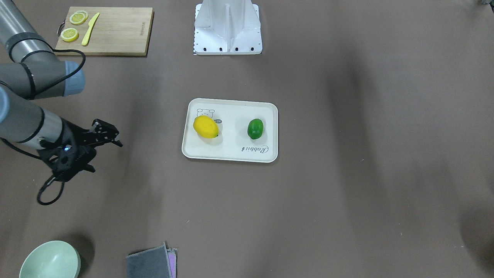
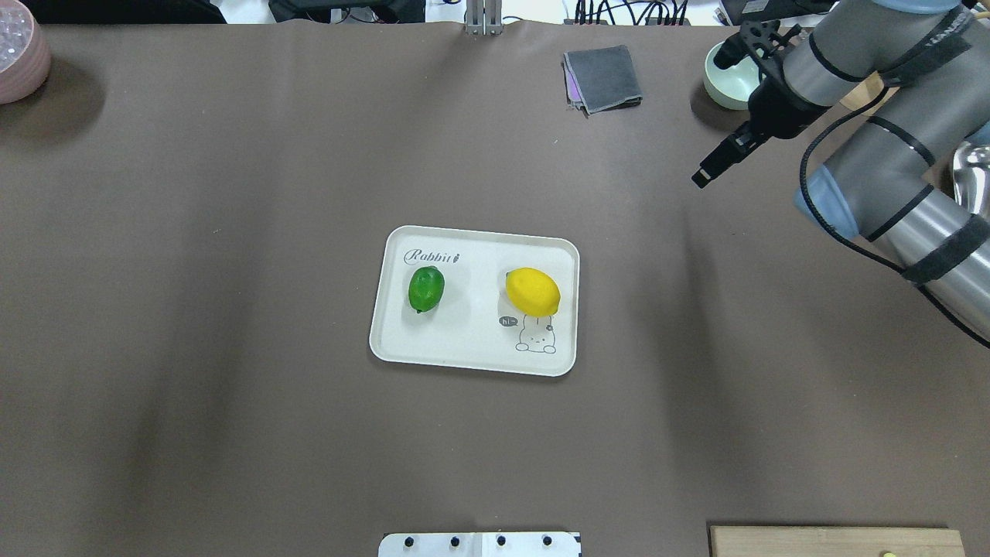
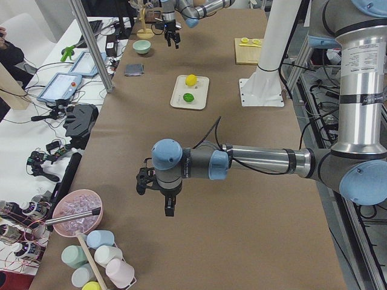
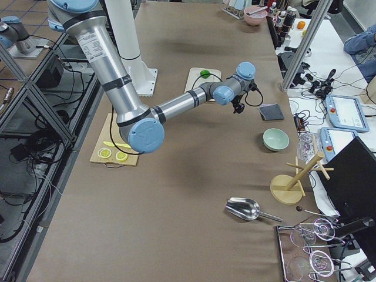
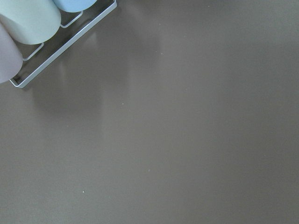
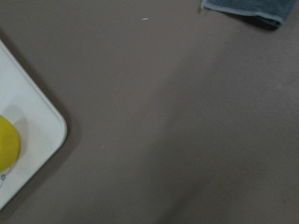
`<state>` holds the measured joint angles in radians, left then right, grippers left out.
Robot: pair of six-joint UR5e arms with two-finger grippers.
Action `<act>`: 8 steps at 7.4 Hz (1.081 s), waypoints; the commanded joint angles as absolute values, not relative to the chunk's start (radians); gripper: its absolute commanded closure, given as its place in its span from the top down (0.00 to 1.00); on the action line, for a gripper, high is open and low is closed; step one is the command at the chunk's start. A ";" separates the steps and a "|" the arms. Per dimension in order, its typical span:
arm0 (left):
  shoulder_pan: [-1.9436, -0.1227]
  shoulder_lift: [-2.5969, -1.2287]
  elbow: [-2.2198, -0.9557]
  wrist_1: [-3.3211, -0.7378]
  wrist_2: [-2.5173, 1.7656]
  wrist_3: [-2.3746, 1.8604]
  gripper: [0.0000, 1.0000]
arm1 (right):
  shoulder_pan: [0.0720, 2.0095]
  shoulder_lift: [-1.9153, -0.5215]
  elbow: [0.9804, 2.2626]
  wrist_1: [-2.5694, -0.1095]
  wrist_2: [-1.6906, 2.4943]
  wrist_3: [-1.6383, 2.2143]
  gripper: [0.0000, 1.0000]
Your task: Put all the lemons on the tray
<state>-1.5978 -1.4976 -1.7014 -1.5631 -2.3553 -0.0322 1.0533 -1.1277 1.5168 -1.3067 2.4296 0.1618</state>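
Apparently done: yellow lemon point(image 1: 205, 127) and green lemon point(image 1: 255, 128) lie on the tray point(image 1: 231, 152), far from the spread, empty right gripper point(image 1: 107, 156); only retreat is needed.

The brown table point(image 5: 177, 130) is filling almost the whole picture. Up in the top left corner, three cups are peeking in: a light green cup point(image 5: 28, 21), a blue cup point(image 5: 74, 3) and a greyish cup point(image 5: 5, 56). A thin metal frame point(image 5: 65, 44) is running along just beside them.
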 commanded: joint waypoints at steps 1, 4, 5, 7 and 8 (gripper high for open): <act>-1.598 -1.496 -1.700 -1.563 -2.355 -0.032 0.98 | 1.144 -1.236 1.520 -1.305 2.431 0.179 0.98; -1.598 -1.496 -1.697 -1.563 -2.355 -0.032 0.98 | 1.250 -1.362 1.523 -1.324 2.424 0.187 0.97; -1.597 -1.496 -1.695 -1.563 -2.355 -0.032 0.98 | 1.276 -1.382 1.541 -1.386 2.421 0.190 0.96; -1.598 -1.496 -1.695 -1.563 -2.355 -0.032 0.98 | 1.334 -1.405 1.542 -1.507 2.407 0.189 0.97; -1.598 -1.496 -1.695 -1.563 -2.355 -0.032 0.98 | 1.368 -1.443 1.542 -1.509 2.404 0.189 0.98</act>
